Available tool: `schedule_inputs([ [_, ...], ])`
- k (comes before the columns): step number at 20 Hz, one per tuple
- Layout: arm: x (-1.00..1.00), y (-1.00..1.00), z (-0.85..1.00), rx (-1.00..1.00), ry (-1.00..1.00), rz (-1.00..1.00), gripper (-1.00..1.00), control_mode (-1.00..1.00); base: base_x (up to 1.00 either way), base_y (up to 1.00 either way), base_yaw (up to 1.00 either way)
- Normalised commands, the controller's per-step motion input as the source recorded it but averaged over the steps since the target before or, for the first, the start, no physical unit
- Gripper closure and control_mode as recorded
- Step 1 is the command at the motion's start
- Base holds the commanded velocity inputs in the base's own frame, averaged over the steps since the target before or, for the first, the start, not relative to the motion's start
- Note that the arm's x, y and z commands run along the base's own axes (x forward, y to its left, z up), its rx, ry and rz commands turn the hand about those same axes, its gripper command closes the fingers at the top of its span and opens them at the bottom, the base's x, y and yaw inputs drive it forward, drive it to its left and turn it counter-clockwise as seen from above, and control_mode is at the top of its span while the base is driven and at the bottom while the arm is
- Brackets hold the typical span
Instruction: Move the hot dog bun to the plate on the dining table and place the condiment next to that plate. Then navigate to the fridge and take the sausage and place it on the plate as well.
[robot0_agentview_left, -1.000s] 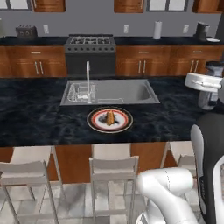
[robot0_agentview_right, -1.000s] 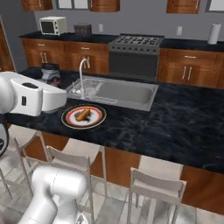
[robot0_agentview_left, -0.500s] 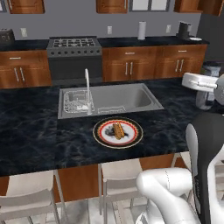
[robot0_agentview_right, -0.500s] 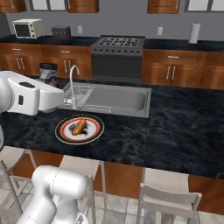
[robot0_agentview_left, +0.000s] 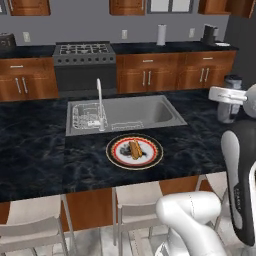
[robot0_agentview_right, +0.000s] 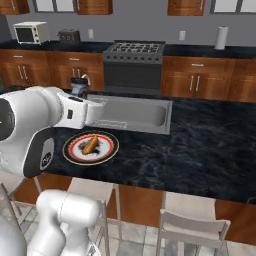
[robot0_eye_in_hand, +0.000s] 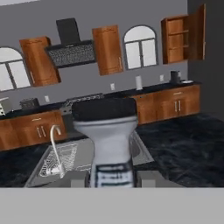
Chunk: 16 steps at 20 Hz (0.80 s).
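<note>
My gripper (robot0_eye_in_hand: 113, 177) is shut on the condiment (robot0_eye_in_hand: 107, 135), a grey bottle with a dark cap, held upright above the dining table (robot0_agentview_left: 40, 150). In the left base view the condiment (robot0_agentview_left: 228, 106) hangs in the gripper (robot0_agentview_left: 229, 100) over the table's right end, well right of the plate (robot0_agentview_left: 150, 159). The hot dog bun (robot0_agentview_left: 135, 148) lies on that red-and-black-rimmed plate, just in front of the sink. From the right side the condiment (robot0_agentview_right: 77, 87) shows behind my hand, above and left of the plate (robot0_agentview_right: 107, 150) with the hot dog bun (robot0_agentview_right: 90, 144). The fridge and the sausage are out of view.
An inset steel sink (robot0_agentview_left: 125, 112) with a tall faucet (robot0_agentview_left: 99, 102) sits behind the plate. Pale stools (robot0_agentview_left: 137, 200) line the table's near edge. The back counter carries a stove (robot0_agentview_left: 82, 50), a paper-towel roll (robot0_agentview_left: 161, 35) and a microwave (robot0_agentview_right: 31, 33).
The whole picture shifted early in the second as the base moved, then settled. The condiment has stayed in the shut gripper and the bun on the plate.
</note>
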Motion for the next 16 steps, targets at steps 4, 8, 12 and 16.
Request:
schedule_inputs([
  [4,0.72,-0.27,-0.82,0.00,-0.02,0.53,1.00,-1.00,0.00,0.00,0.00],
  [8,0.66,-0.10,-0.78,0.00,-0.02,0.61,1.00,-1.00,0.00,0.00,0.00],
  [12,0.61,-0.04,-0.69,0.00,-0.01,0.62,1.00,-1.00,0.00,0.00,0.00],
  [16,0.57,-0.20,-0.59,0.00,0.00,0.61,1.00,-1.00,0.00,0.00,0.00],
])
